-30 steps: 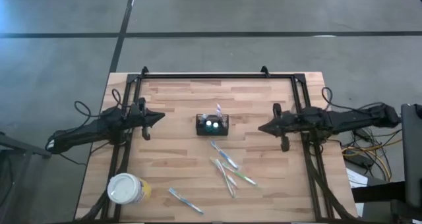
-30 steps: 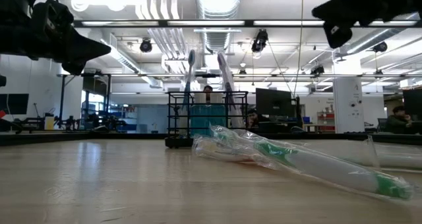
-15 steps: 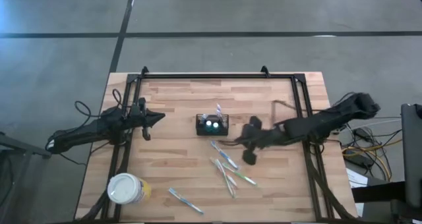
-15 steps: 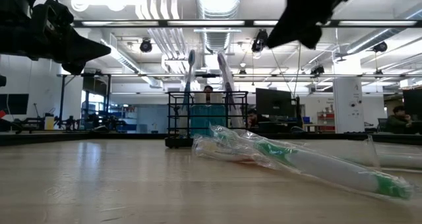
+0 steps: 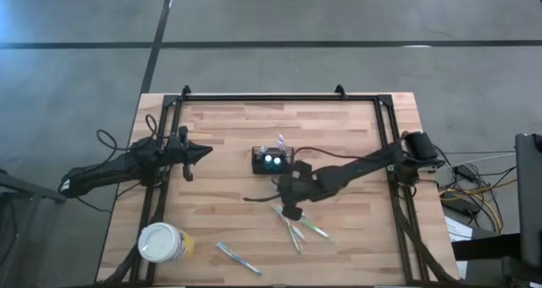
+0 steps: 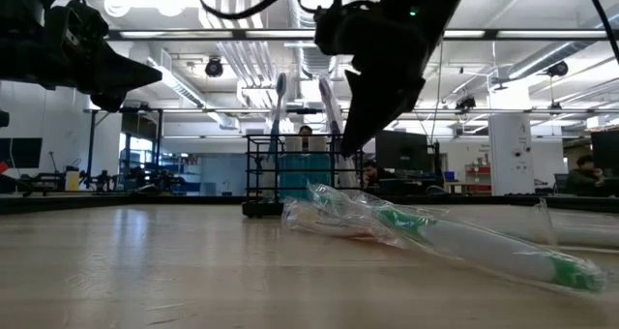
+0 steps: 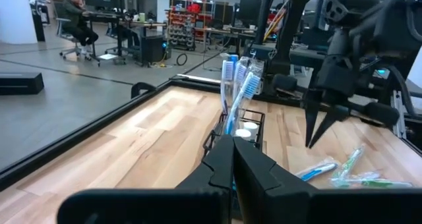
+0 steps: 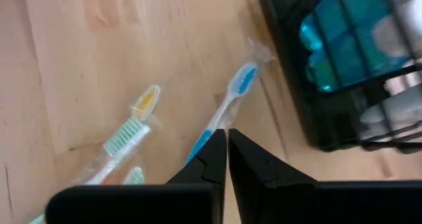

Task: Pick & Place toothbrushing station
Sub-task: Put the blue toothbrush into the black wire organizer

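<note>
Nearest the front edge of the surface (image 5: 220,152) stands a round white-and-yellow cup (image 5: 163,242), with one wrapped toothbrush (image 5: 237,257) lying just beside it toward the middle. Farther in lies a loose cluster of wrapped toothbrushes (image 5: 298,224), their handles running roughly from the front edge toward the caddy.

The right tool (image 5: 284,186) hangs low over the far end of that cluster, just in front of the caddy, its two dark fingers (image 8: 227,159) pressed together with only a thin slit between them and nothing held. Directly under its tips lies a blue toothbrush (image 8: 224,112) in clear wrap.

Beyond it, near the middle of the surface, sits the black wire-mesh caddy (image 5: 273,161). It is a small rectangular basket standing upright, its long side running left to right. Blue-and-white toothbrushes (image 7: 236,85) stand upright in it, leaning slightly, beside teal items.

The left tool (image 5: 203,151) waits well apart to the left, raised above the surface, fingers closed and empty, pointing toward the caddy.
</note>
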Motion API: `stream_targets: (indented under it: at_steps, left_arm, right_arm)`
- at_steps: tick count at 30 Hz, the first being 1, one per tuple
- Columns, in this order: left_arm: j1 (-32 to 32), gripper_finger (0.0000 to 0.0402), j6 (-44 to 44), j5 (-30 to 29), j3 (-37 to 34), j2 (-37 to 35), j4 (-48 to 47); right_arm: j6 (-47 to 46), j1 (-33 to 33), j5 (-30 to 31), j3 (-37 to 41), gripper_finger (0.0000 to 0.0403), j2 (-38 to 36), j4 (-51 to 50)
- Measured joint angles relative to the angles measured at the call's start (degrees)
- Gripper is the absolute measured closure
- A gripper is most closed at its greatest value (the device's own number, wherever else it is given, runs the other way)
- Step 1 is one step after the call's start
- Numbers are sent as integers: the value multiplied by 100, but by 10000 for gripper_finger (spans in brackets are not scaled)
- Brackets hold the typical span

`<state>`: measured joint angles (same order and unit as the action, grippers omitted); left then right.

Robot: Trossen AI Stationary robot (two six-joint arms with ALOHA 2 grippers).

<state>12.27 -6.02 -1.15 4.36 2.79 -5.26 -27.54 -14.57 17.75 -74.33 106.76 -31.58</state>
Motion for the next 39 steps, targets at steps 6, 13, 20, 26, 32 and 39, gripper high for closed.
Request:
stream_targets:
  at_steps: [6, 13, 20, 26, 32, 39]
  left_arm:
    - [-2, 392, 1, -3, 0, 0, 3]
    - [-2, 392, -73, 112, 0, 2, 0]
    - [-4, 392, -106, 155, 0, 4, 9]
    - [-4, 392, -48, 155, 0, 4, 9]
    - [-4, 392, -48, 155, 0, 4, 7]
    - [-4, 392, -74, 155, 0, 4, 7]
  right_arm:
    - [-623, -3, 6, -244, 328, 142, -691]
    - [-1276, -4, -123, -21, 249, 142, -665]
    - [-1546, -4, 13, 143, 206, 140, -514]
    - [-1415, -4, 23, 395, 202, 137, 73]
    - [-1514, -8, 21, 480, 202, 137, 252]
    - [-1647, -154, 16, 781, 202, 135, 702]
